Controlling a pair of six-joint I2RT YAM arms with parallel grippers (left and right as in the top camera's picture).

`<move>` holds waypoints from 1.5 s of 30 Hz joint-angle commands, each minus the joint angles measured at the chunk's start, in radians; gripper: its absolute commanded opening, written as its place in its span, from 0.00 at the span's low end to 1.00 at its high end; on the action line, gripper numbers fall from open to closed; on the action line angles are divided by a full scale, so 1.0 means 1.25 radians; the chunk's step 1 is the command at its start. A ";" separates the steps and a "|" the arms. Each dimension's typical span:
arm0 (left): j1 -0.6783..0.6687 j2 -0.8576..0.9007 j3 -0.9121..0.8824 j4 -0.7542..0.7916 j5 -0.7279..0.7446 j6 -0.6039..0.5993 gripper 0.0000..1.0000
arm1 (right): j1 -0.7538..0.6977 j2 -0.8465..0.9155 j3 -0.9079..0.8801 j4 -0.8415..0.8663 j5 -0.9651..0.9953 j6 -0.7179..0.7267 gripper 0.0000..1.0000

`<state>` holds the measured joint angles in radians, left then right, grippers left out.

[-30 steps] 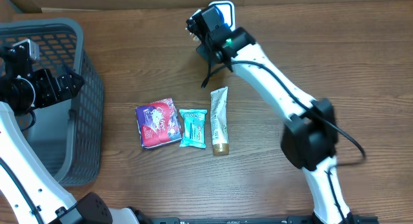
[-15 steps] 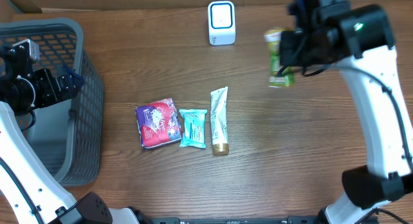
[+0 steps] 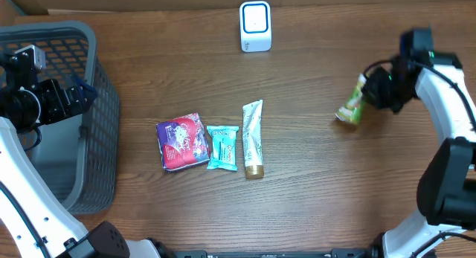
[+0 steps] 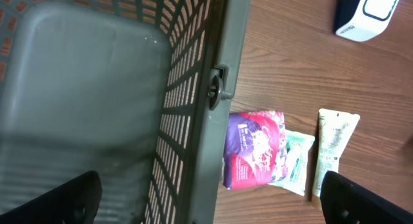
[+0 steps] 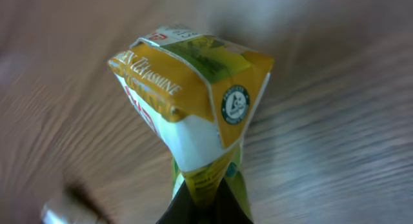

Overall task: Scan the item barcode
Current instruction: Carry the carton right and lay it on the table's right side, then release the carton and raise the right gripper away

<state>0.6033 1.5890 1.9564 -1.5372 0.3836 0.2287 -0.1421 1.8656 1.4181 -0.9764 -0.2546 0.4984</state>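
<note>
Overhead camera: fixed above, facing straight down, far enough back to take in the whole desk. The grey basket sits at 9 o'clock and the white scanner at 12 o'clock.

Left wrist camera: close over the basket rim, facing down. Shares the basket, purple packet, tube and scanner with overhead.

Right wrist camera: very close on the green-and-yellow pouch, desk blurred behind. Shares that pouch and a blurred white item at the lower left edge with overhead.

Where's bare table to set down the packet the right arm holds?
Bare wood between the tube and the held green packet, and along the front edge below the row. Also between basket and scanner. Crowded: purple pack, teal pack, tube side by side.
</note>
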 commanded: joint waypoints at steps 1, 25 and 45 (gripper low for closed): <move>-0.001 0.005 0.001 0.001 -0.002 0.002 1.00 | -0.043 -0.018 -0.058 0.059 -0.031 0.168 0.03; -0.001 0.005 0.001 0.001 -0.002 0.002 0.99 | -0.114 -0.048 0.009 0.051 -0.155 -0.056 0.75; -0.001 0.005 0.001 0.001 -0.002 0.002 1.00 | 0.357 -0.077 0.002 -0.024 -0.080 -0.289 0.81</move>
<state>0.6033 1.5890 1.9564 -1.5375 0.3836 0.2283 0.2504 1.7699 1.4483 -1.0435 -0.3996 0.1646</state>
